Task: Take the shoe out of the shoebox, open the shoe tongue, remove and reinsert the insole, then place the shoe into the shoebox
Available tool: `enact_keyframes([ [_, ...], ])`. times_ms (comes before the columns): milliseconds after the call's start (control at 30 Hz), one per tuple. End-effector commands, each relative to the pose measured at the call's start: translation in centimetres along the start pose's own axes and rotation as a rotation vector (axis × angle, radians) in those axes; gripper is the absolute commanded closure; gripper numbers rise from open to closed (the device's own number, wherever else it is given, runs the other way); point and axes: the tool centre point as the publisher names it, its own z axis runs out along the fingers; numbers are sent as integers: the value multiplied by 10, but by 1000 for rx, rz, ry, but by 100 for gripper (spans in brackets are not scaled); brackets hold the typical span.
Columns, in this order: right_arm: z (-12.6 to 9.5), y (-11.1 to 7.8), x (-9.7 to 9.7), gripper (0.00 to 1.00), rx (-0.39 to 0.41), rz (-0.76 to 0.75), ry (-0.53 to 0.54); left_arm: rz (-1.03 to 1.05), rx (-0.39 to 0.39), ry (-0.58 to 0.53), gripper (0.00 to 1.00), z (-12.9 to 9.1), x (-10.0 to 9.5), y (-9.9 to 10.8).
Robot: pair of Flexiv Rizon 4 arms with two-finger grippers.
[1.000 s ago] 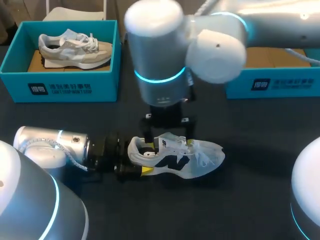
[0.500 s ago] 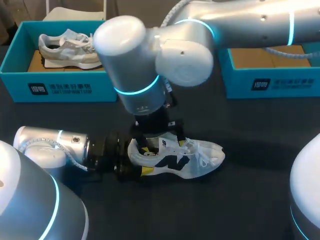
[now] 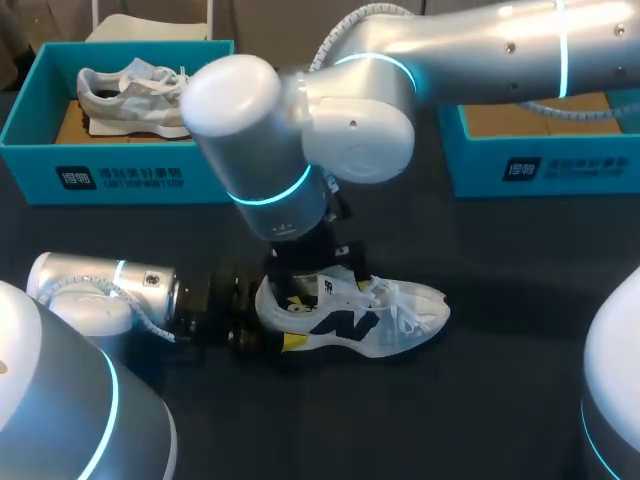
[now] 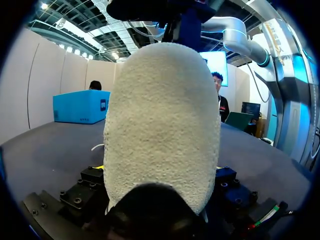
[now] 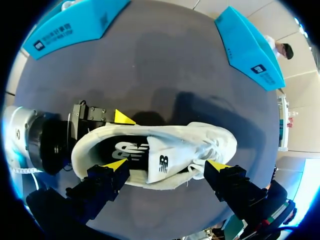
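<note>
The white sports shoe (image 3: 360, 318) with a black letter on its side stands on its sole in the middle of the dark worktop (image 3: 500, 400), out of any box, with its toe pointing to my right. The left end effector (image 3: 268, 322) pinches the heel from both sides. The right end effector (image 5: 166, 167) hangs just above the shoe with its two fingers spread wide, gripping nothing. I think the job now is to pull up the white tongue (image 5: 159, 162) so the black insole (image 5: 124, 150) can come out. To do it well, the right fingers should come closer together, go down at the top edge of the tongue, and nip only that, not the laces. Then they should lift slowly toward the toe. The left grip needs to be firm so the shoe does not tip or slide. The open blue cardboard shoebox (image 3: 540, 165) sits well apart, at the far right.
</note>
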Motion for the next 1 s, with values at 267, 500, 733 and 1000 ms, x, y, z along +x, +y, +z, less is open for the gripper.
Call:
enact_keyframes([
  [267,17,4,-10,0,-6,2,12,0,0,-4,100,-2,0,5],
  [500,21,4,-19,0,1,24,7,0,0,-4,100,-2,0,5],
  [733,20,5,-28,0,10,41,3,0,0,-4,100,-2,0,5],
  [1000,16,4,-35,0,30,57,13,0,0,-4,100,-2,0,5],
])
